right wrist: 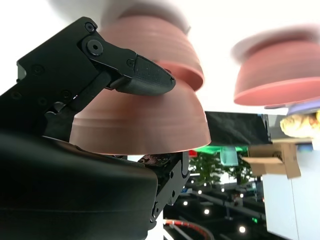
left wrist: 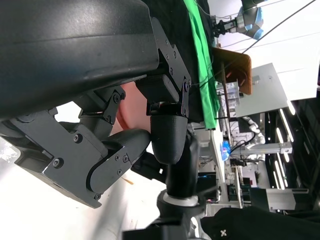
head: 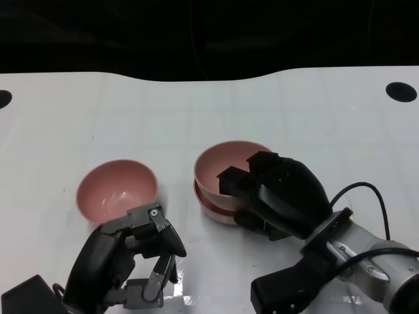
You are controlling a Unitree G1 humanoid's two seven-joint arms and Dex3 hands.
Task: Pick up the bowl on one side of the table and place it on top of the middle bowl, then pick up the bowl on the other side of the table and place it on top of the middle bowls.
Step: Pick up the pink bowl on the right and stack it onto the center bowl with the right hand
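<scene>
Three pink bowls are on the white table [head: 196, 111]. The left bowl [head: 114, 186] stands alone, upright. In the middle, an upper bowl [head: 226, 160] is held tilted just above the lower bowl [head: 213, 208]. My right hand [head: 281, 193] grips the upper bowl's near-right rim, two fingers inside and one outside. The right wrist view shows that held bowl [right wrist: 140, 125] between my right hand's fingers [right wrist: 135, 75], just apart from the lower bowl [right wrist: 155, 45], with the left bowl [right wrist: 280, 70] beyond. My left hand [head: 127, 258] hovers at the left bowl's near rim, fingers closed, holding nothing; the bowl [left wrist: 131, 107] shows behind its fingers [left wrist: 165, 140].
The table's far edge runs across the top, with darkness beyond it. Round black holes sit at the far right [head: 400, 91] and far left [head: 3, 98]. A black cable [head: 366, 188] loops over my right forearm.
</scene>
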